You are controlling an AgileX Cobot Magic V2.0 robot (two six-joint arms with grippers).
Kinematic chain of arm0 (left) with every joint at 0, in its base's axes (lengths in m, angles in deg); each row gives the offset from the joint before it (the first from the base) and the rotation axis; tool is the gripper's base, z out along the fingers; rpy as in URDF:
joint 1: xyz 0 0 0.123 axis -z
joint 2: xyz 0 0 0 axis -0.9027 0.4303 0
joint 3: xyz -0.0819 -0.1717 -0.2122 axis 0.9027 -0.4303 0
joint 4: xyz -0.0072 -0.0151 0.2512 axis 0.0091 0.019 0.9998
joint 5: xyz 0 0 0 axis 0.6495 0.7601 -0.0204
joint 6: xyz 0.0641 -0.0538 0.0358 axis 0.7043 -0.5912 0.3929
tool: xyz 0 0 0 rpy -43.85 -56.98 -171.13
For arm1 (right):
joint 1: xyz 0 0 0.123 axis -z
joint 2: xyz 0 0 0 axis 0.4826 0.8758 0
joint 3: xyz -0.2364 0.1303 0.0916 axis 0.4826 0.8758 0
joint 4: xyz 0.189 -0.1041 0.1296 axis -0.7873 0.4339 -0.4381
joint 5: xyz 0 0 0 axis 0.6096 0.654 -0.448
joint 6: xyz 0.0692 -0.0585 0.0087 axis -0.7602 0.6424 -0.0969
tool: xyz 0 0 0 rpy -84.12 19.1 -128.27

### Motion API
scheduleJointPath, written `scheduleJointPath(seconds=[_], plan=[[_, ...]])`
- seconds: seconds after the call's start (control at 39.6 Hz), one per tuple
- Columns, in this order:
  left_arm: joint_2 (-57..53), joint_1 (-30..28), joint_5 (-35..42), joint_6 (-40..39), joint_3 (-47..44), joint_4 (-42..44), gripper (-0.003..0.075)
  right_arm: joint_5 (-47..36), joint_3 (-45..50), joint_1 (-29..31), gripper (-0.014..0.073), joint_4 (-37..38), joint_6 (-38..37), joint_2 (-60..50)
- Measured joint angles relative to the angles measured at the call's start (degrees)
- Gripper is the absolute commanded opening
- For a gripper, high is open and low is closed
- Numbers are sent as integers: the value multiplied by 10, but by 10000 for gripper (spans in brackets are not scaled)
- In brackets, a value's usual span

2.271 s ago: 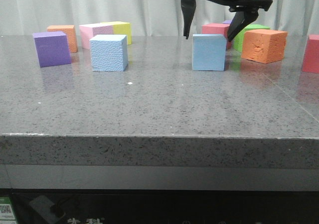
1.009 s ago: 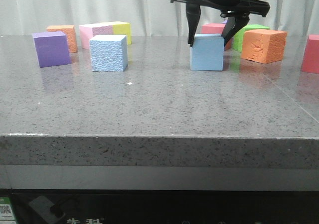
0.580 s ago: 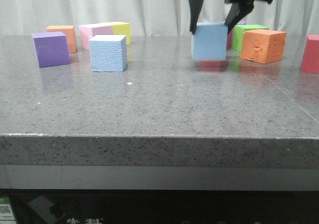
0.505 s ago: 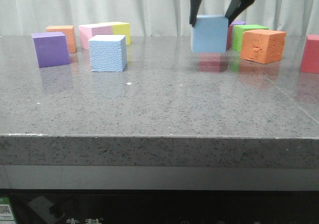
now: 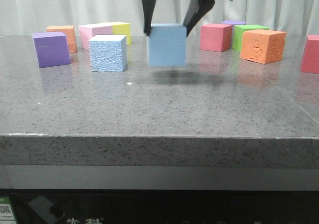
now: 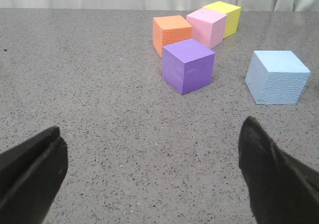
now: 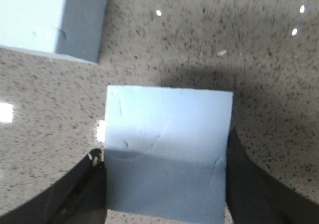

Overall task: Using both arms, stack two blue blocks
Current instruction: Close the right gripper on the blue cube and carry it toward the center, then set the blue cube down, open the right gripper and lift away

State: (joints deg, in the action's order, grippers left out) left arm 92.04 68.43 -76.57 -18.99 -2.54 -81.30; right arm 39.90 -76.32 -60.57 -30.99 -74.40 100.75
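Note:
My right gripper (image 5: 168,29) is shut on the smooth blue block (image 5: 167,45) and holds it in the air, just right of the pebbled blue block (image 5: 108,53), which rests on the table. In the right wrist view the held block (image 7: 168,154) fills the space between the fingers, with the pebbled block (image 7: 50,20) on the table further out. My left gripper (image 6: 149,169) is open and empty above bare table; the pebbled block (image 6: 276,77) lies ahead of it. The left gripper is outside the front view.
A purple cube (image 5: 51,49) stands left of the pebbled block, with orange (image 5: 64,36), pink (image 5: 94,33) and yellow (image 5: 121,31) cubes behind. Red (image 5: 216,37), green (image 5: 249,33), orange (image 5: 263,46) and another red cube (image 5: 311,54) stand at the right.
My right gripper closed on the smooth blue block, lifted it off the table and carried it left toward the pebbled blue block.

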Motion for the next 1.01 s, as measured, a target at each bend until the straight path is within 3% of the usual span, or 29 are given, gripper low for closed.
scheduleJointPath(seconds=[0.28, 0.58, 1.01], plan=[[0, 0, 0, 0, 0, 0, 680, -6, 12, 0, 328, -17, -5, 16], [0, 0, 0, 0, 0, 0, 680, -6, 12, 0, 580, -21, -8, 20], [0, 0, 0, 0, 0, 0, 680, 3, -5, 0, 590, -19, -9, -10]])
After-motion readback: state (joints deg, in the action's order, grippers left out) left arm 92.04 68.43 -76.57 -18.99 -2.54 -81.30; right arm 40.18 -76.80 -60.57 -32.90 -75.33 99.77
